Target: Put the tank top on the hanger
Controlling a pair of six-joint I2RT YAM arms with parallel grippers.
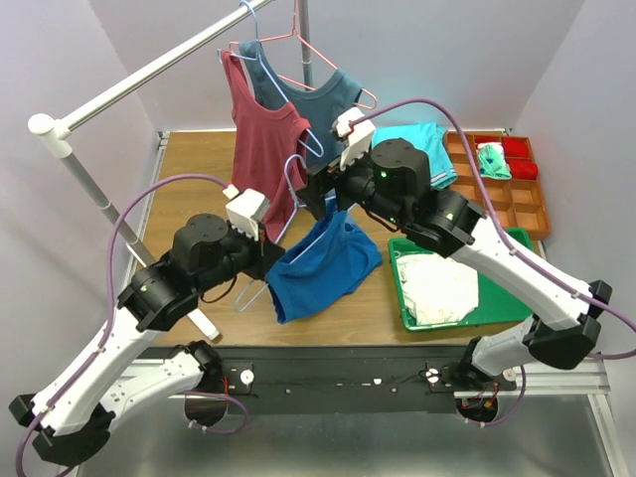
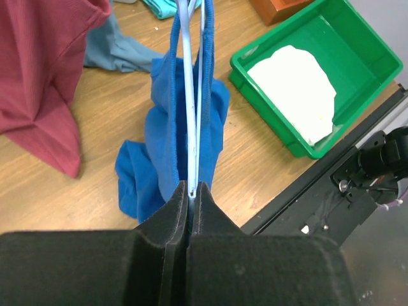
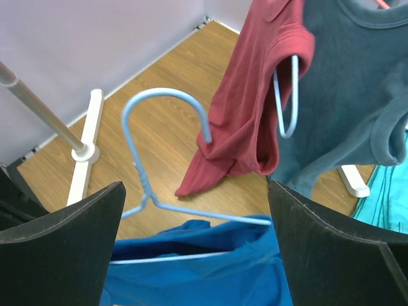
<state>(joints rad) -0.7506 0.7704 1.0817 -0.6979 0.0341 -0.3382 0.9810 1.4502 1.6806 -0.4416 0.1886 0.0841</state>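
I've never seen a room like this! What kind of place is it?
Probably a robot lab practising laundry chores: a left arm and right arm bolted at a wooden table, tank tops hanging on a clothes rail, and a green bin holding white cloth.

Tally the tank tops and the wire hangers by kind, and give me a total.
Tank tops: 3 (royal-blue fabric tank top, maroon-red tank top, dark teal-grey tank top)
Wire hangers: 3 (light-blue wire hanger in the royal-blue top, second light-blue hanger in the maroon-red top, pink-red wire hanger)
Total: 6
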